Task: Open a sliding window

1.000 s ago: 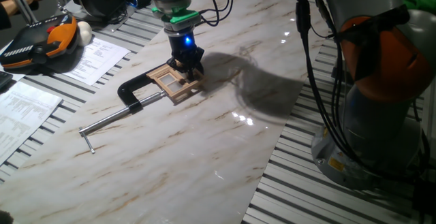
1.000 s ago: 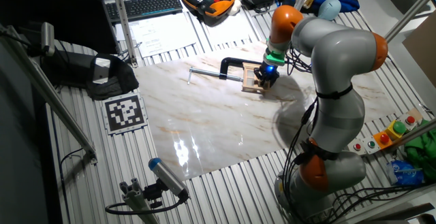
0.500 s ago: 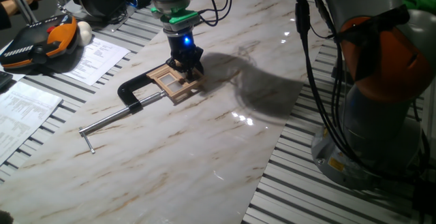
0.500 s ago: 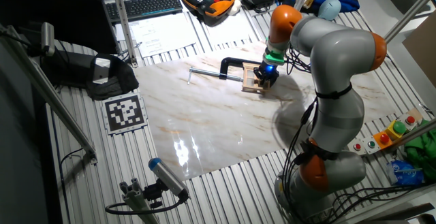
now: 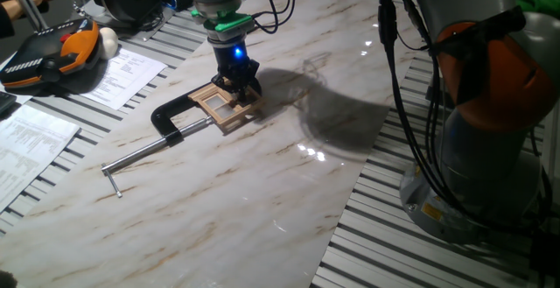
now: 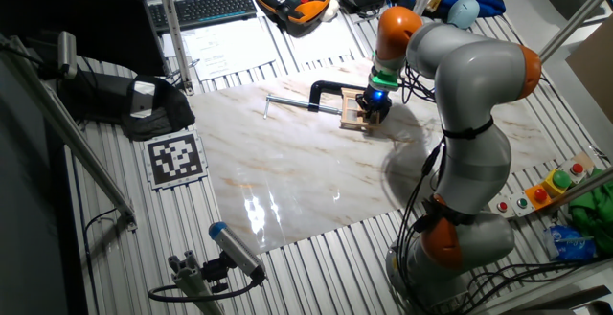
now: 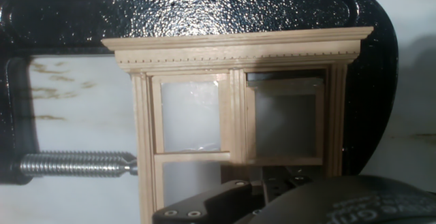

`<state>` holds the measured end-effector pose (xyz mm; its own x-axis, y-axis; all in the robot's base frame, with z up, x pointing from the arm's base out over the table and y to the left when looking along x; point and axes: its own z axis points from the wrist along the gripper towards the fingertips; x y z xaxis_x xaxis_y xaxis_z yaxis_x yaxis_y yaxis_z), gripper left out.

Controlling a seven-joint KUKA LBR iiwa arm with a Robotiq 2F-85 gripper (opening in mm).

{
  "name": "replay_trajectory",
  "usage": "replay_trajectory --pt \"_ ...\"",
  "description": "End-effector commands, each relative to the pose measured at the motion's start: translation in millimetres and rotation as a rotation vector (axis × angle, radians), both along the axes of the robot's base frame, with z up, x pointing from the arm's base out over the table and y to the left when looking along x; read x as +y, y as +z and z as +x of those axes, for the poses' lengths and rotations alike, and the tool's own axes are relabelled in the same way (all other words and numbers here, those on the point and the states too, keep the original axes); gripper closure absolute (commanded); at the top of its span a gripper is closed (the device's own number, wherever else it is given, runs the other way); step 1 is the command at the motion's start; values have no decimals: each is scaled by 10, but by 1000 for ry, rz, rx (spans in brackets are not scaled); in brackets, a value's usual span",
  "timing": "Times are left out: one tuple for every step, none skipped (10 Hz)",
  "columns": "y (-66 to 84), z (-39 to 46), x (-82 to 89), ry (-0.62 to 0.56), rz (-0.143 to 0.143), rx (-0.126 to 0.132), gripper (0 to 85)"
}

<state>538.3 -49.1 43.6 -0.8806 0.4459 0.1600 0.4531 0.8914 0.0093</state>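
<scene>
One little tan wooden window (image 5: 221,104) with thin crossbars lies flat near the tabletop's (image 5: 262,174) far edge, pinched in a black clamp (image 5: 171,117). The gripper (image 5: 238,87) sits on it; can't tell if it's clenched.

The bench (image 5: 262,200) is a pale marble-patterned slab with faint brown veins, laid over a ribbed, slatted surface. Lying flat on the marble is the sliding window (image 5: 220,105), a small tan wooden frame, held in a black C-clamp (image 5: 175,117) whose steel rod (image 5: 144,155) stretches away across the slab. The hand (image 5: 238,85) seems to rest on the window's edge.
</scene>
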Motion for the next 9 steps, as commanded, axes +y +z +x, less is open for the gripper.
replay_trajectory --pt "1 10 -1 2 -2 -1 850" --pt "1 13 0 2 -3 -1 850" --pt "0 14 0 3 -3 -1 850" --pt "-3 19 -1 3 -3 -1 850" --pt "-6 24 -3 3 -3 -1 850" --pt "-5 30 -5 5 -6 -1 850" --pt "-2 34 -5 8 -10 -2 850" --pt "-1 36 -5 8 -10 0 850" --pt "-2 38 -6 8 -12 0 850"
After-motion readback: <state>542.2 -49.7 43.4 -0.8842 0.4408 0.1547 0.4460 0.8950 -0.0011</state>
